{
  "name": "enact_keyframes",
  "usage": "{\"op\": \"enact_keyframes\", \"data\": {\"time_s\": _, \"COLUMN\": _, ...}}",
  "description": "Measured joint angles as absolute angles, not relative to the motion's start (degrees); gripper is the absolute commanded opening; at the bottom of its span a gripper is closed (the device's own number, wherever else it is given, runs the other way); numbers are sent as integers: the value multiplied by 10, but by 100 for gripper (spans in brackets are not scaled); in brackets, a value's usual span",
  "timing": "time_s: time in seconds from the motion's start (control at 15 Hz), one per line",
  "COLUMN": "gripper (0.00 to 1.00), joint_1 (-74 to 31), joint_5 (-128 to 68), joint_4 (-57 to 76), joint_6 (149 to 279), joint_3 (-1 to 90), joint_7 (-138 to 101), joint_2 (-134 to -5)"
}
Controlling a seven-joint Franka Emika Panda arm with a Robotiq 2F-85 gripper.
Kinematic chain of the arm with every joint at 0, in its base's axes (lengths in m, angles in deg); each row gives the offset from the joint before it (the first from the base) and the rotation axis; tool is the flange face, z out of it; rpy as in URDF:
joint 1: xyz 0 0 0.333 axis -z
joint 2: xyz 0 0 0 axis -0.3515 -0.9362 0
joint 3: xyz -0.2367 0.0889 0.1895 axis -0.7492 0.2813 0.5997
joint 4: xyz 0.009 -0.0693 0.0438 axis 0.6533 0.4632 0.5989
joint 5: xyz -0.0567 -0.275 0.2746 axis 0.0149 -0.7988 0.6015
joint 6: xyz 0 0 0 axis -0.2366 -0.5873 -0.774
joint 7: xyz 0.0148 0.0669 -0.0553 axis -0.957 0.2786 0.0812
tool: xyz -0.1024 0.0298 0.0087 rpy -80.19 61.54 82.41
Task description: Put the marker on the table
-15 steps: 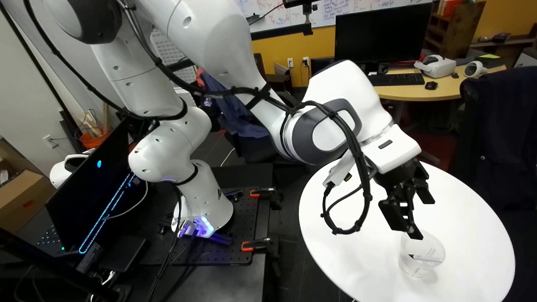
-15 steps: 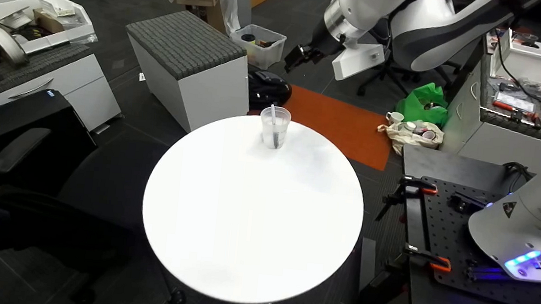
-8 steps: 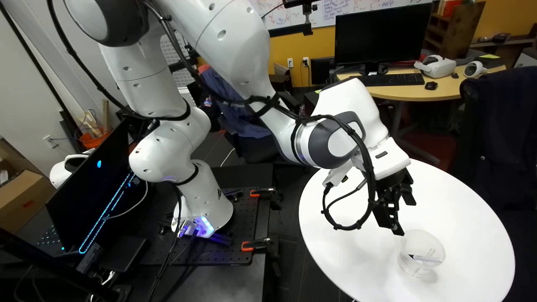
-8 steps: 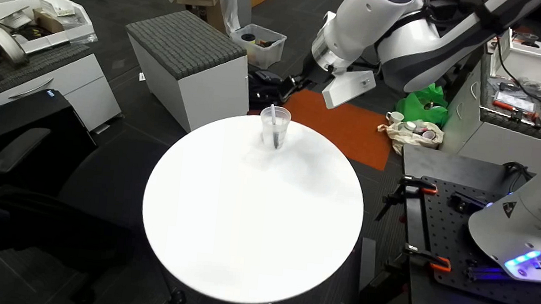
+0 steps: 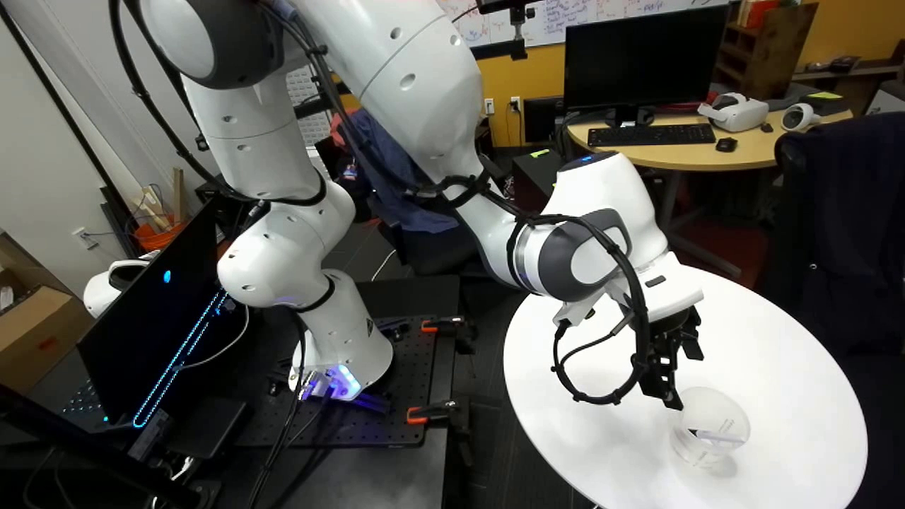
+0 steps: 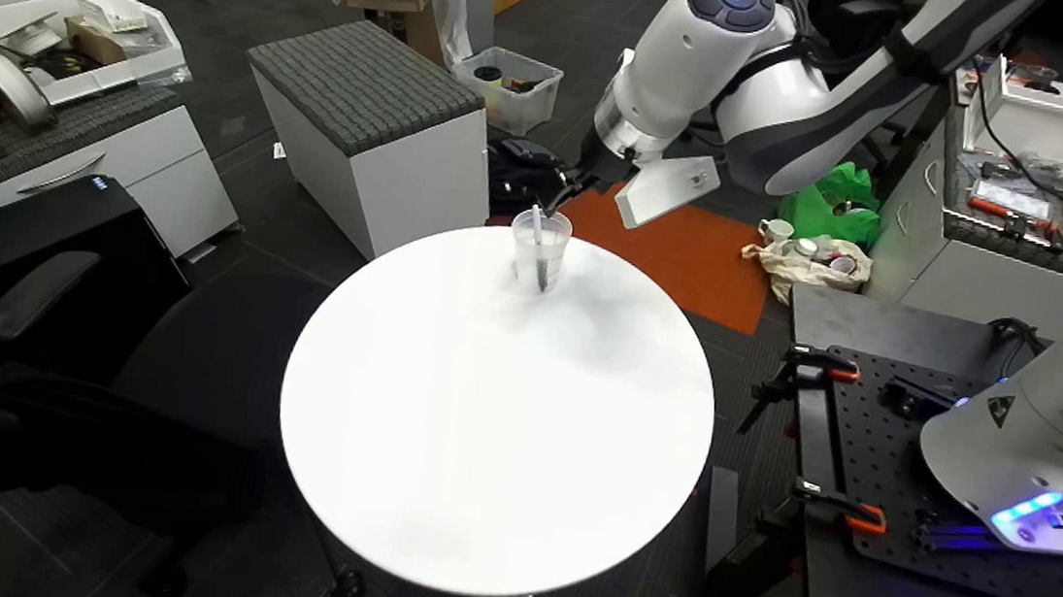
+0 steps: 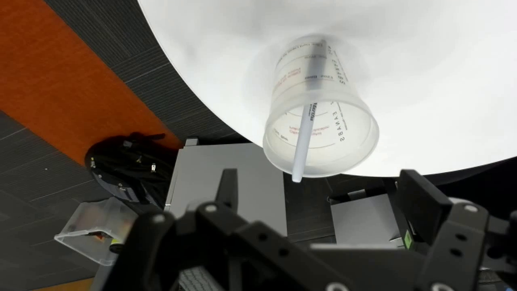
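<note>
Marker (image 7: 305, 129): sitting in the clear cup (image 7: 282, 93), leaning to one side, pale end poking out past the rim; lower part looks dark grey through the plastic (tiny dark lettering along the barrel, too).
Cup: upright on the round white tabletop (image 6: 482, 411), way closer to the edge than the middle, printed markings on its wall.
Pincer (image 7: 319, 184): spread wide, two black fingers (image 7: 229, 186) well apart. In the wrist view the marker's end shows between them, but the depth there I honestly can't tell.
Pincer vs. cup: tips are not touching the rim; how far off it they are, or how high, can't say.
Arm (image 5: 424, 78): white with dark grey bits, bent, pincer end out by the cup, black cable (image 5: 640, 311) looped along it.
Base (image 6: 1055, 437): glowing blue low down, on a black perforated plate (image 6: 879, 439) with orange-and-black clamps (image 6: 869, 519) at the edge.
Floor (image 6: 226, 25): orange strip (image 6: 691, 265), black backpack (image 7: 129, 169), clear bin (image 6: 516, 114) with odds and ends in it.
Desk (image 5: 771, 145): wooden, holding a dark monitor (image 5: 643, 56), a keyboard (image 5: 650, 134) and a white headset (image 5: 735, 111).
</note>
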State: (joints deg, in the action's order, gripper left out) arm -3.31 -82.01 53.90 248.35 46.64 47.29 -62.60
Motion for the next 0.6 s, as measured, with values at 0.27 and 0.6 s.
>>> {"op": "enact_keyframes", "data": {"time_s": 0.27, "gripper": 70, "joint_1": -33, "joint_5": -819, "joint_4": 515, "joint_6": 2472, "joint_3": 464, "joint_7": 473, "joint_2": -643}}
{"op": "enact_keyframes", "data": {"time_s": 0.6, "gripper": 74, "joint_1": -33, "joint_5": -816, "joint_4": 485, "joint_6": 2464, "joint_3": 464, "joint_7": 473, "joint_2": -671}}
